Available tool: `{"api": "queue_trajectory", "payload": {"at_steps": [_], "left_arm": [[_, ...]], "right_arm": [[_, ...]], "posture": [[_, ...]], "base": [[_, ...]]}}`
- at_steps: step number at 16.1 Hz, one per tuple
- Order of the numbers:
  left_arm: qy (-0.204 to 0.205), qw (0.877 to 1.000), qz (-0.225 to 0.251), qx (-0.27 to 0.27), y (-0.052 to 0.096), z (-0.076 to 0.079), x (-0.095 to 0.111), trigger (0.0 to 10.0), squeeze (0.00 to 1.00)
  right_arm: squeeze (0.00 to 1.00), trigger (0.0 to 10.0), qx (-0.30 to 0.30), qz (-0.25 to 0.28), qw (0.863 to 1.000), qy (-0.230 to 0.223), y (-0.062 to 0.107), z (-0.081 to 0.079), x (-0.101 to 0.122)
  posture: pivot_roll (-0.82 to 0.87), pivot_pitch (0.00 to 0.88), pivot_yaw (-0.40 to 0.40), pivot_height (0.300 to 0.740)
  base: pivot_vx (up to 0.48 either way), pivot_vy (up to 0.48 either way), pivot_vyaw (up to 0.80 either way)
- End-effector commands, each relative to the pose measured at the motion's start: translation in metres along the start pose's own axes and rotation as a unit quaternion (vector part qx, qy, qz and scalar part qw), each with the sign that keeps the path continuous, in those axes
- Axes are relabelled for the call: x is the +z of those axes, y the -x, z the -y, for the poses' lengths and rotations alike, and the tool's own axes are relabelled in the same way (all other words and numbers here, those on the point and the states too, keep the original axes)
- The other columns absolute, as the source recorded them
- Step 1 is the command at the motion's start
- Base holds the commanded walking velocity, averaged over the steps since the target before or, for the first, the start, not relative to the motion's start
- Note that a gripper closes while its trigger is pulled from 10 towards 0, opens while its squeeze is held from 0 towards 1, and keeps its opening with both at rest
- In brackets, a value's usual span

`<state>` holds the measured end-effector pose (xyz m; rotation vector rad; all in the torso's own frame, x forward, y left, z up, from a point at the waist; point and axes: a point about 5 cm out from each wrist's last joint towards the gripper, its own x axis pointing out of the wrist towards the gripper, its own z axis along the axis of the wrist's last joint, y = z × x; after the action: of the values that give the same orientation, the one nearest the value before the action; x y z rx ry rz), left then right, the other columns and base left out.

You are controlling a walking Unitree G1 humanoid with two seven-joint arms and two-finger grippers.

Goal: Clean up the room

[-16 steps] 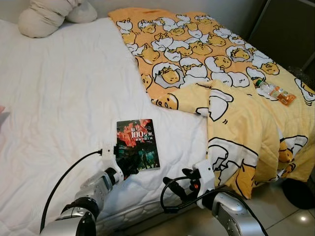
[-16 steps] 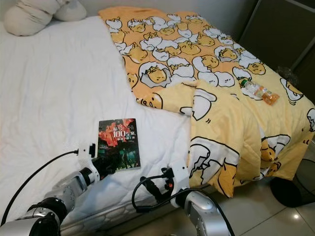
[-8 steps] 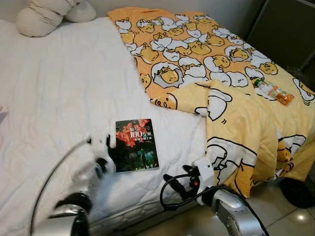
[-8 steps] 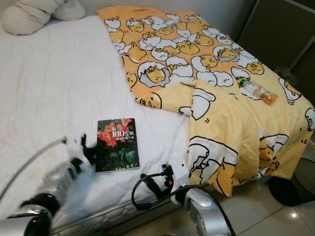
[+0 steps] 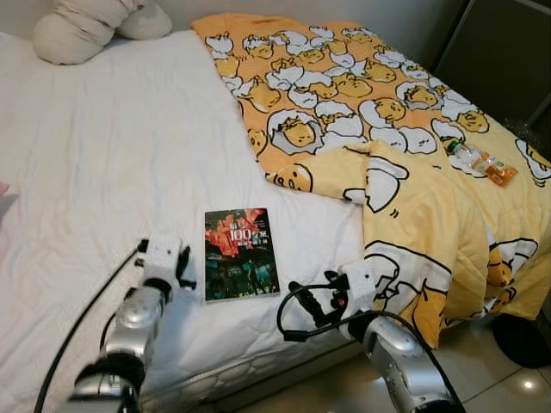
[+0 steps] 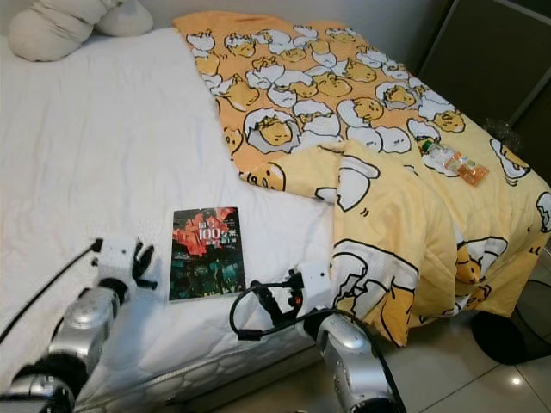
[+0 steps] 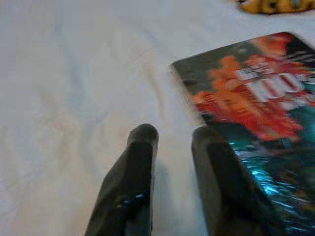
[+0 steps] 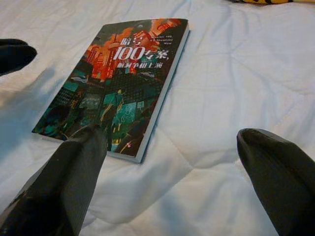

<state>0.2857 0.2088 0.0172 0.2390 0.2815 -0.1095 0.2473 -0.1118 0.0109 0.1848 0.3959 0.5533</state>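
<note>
Where the white quilted mattress (image 5: 103, 198) nears its front edge, you have the book (image 5: 240, 254) lying flat, cover up, dark with red-orange art and white lettering. Your left end effector (image 5: 181, 265) sits just beside the book's left edge, low over the sheet; in the left wrist view its fingers (image 7: 133, 162) stand close together with a narrow gap, gripping nothing, one of them overlapping the book's edge. Your right end effector (image 5: 312, 305) hangs near the book's lower right corner, at the mattress edge; in the right wrist view its fingers (image 8: 74, 167) are spread wide and empty, the book (image 8: 118, 83) ahead of them.

To the right of the book you see the yellow cartoon-print blanket (image 5: 370, 129), rumpled, folded back on itself and draping off the bed's right side. A plastic bottle (image 5: 480, 161) with an orange label lies on the blanket far to the right. A cream pillow (image 5: 86, 26) rests at the head of the bed. Beyond the bed's corner you have glossy tiled floor (image 5: 499, 379) and dark furniture (image 5: 508, 52).
</note>
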Motion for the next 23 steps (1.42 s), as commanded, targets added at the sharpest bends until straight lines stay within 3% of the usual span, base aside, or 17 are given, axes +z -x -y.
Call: {"api": "queue_trajectory", "payload": {"at_steps": [1,3,5,10,11,12,13,15,16,17,20,23], "left_arm": [[-0.031,0.999,0.016,-0.018,0.003,0.014,0.0,10.0,1.0],[-0.039,0.999,0.019,-0.016,0.008,0.018,-0.004,10.0,1.0],[-0.093,0.992,0.079,-0.029,0.015,0.029,0.011,10.0,1.0],[-0.075,0.993,0.091,-0.031,0.03,0.032,0.016,10.0,1.0],[-0.047,0.99,0.099,-0.09,0.044,0.045,0.02,10.0,1.0],[-0.046,0.986,0.108,-0.119,0.053,0.051,0.024,10.0,1.0],[-0.042,0.981,0.122,-0.147,0.065,0.058,0.032,10.0,0.0],[-0.042,0.981,0.129,-0.137,0.079,0.055,0.042,10.0,0.0],[-0.055,0.982,0.129,-0.125,0.085,0.051,0.043,10.0,0.0],[-0.052,0.983,0.126,-0.124,0.091,0.051,0.043,10.0,0.0],[-0.061,0.977,0.131,-0.159,0.108,0.06,0.049,10.0,0.0],[-0.059,0.979,0.118,-0.155,0.112,0.058,0.055,10.0,0.0]], "right_arm": [[1.0,10.0,-0.007,0.007,1.0,0.002,0.001,0.005,0.001],[1.0,10.0,-0.01,0.005,1.0,-0.013,-0.001,0.007,-0.001],[1.0,10.0,-0.01,0.003,0.998,-0.068,-0.026,0.008,0.009],[1.0,10.0,-0.008,-0.003,0.996,-0.089,-0.05,0.002,0.023],[1.0,10.0,-0.02,-0.009,0.994,-0.103,-0.059,-0.002,0.029],[1.0,10.0,-0.027,-0.011,0.993,-0.11,-0.062,-0.003,0.03],[1.0,10.0,-0.034,-0.014,0.993,-0.115,-0.065,-0.004,0.032],[0.72,10.0,-0.044,-0.007,0.993,-0.106,-0.068,-0.006,0.037],[0.05,10.0,-0.049,-0.001,0.993,-0.106,-0.07,-0.007,0.04],[0.0,10.0,-0.054,0.002,0.993,-0.109,-0.071,-0.008,0.041],[0.0,10.0,-0.061,0.001,0.99,-0.13,-0.073,-0.009,0.041],[0.0,10.0,-0.03,0.001,0.991,-0.129,-0.079,-0.021,0.045]], "posture": [[0.11,0.0,-0.069,0.74],[0.11,0.0,-0.071,0.74],[0.18,0.0,-0.079,0.74],[0.27,0.085,-0.106,0.74],[0.3,0.123,-0.109,0.74],[0.31,0.135,-0.106,0.74],[0.33,0.156,-0.104,0.74],[0.35,0.183,-0.098,0.74],[0.36,0.195,-0.096,0.74],[0.36,0.214,-0.092,0.74],[0.36,0.245,-0.088,0.74],[0.37,0.253,-0.088,0.74]], "base": [[0.0,0.0,0.0],[0.0,0.0,0.0],[0.0,0.0,0.0],[0.0,0.0,0.0],[0.0,0.0,0.0],[0.0,0.0,0.0],[0.0,0.0,0.0],[0.0,0.0,0.0],[0.0,0.0,0.0],[0.0,0.0,0.0],[0.0,0.0,0.0],[0.0,0.0,0.0]]}}
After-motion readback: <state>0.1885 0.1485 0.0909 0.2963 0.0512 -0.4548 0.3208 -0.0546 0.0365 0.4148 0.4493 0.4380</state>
